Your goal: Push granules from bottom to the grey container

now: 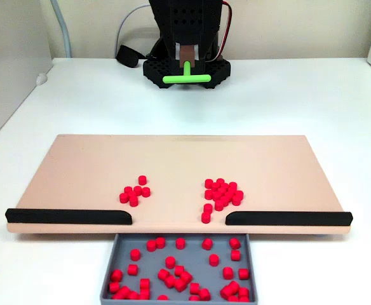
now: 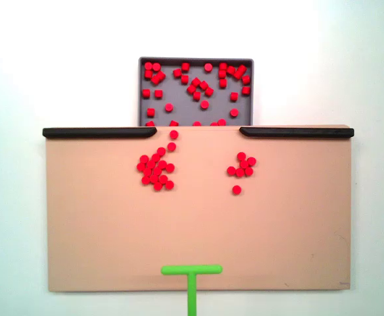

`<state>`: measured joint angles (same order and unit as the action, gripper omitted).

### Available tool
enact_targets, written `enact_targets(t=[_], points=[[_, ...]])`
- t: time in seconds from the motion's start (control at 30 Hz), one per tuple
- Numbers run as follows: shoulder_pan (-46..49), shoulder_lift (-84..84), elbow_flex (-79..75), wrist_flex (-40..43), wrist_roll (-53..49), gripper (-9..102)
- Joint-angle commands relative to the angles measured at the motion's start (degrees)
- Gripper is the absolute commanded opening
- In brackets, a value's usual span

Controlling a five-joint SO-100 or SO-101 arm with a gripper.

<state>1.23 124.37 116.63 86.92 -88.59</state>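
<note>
The wide beige flat board is the landmark here. Along one long edge it carries two black strips with an opening between them, and the shallow grey rectangular container sits just beyond that opening. It seems the strips are there to guide pellets into the tray.

The small bright red cylindrical granules lie in two loose groups on the board, both near the strip edge. The bigger group is close to the opening, with a few pellets trailing toward it. The smaller group lies beside it, with one pellet apart. Many red pellets already rest inside the container.

The green T-shaped pusher hangs at the board's opposite long edge, well apart from the granules. The gripper carries this pusher; whether its fingers are clenched on it, I cannot tell.
</note>
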Motion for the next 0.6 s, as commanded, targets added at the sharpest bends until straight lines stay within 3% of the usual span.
enact_targets(t=[0.0,0.57], points=[[0.4,4.0,1.7,-0.1,0.0,0],[-0.1,1.7,2.1,-0.7,1.4,0]])
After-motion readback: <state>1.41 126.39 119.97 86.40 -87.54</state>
